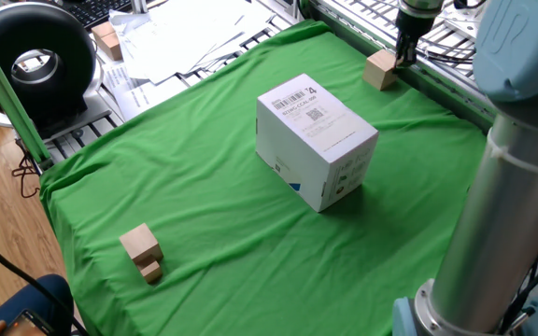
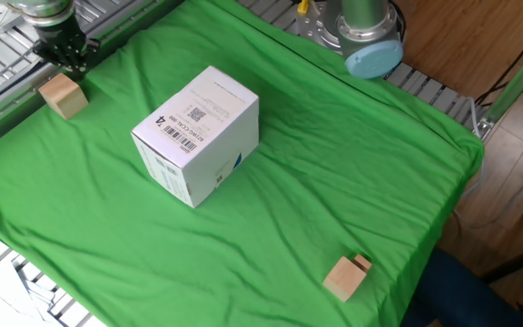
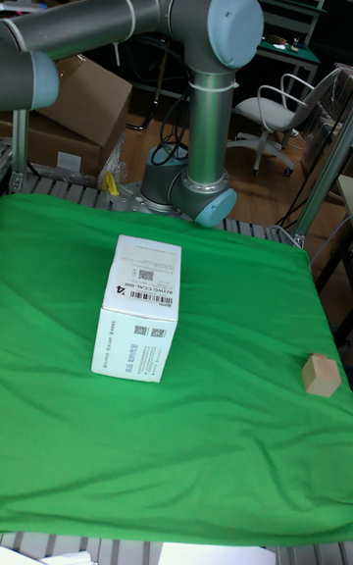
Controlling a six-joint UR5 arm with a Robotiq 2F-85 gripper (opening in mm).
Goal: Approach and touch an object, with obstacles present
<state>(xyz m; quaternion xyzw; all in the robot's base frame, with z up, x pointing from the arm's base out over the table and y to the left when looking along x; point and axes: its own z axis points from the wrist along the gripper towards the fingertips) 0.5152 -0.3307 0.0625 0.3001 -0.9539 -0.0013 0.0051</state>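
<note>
The small tan wooden cube (image 1: 379, 69) (image 2: 62, 95) lies on the green cloth near its far corner. My gripper (image 1: 405, 58) (image 2: 69, 65) stands upright right beside it, its dark fingers together and the tip against the cube's side. The jaws look shut with nothing held. The white box (image 1: 316, 140) (image 2: 198, 134) (image 3: 139, 322), the obstacle, sits mid-cloth, well apart from cube and gripper. In the tall fixed view the cube and the gripper are out of view.
A joined pair of tan blocks (image 1: 142, 250) (image 2: 346, 275) (image 3: 321, 375) lies near the opposite cloth edge. Metal rails (image 1: 362, 17) border the cloth behind the cube. Papers (image 1: 185, 33), a black round device (image 1: 34, 58) and the arm's column (image 1: 512, 187) stand around.
</note>
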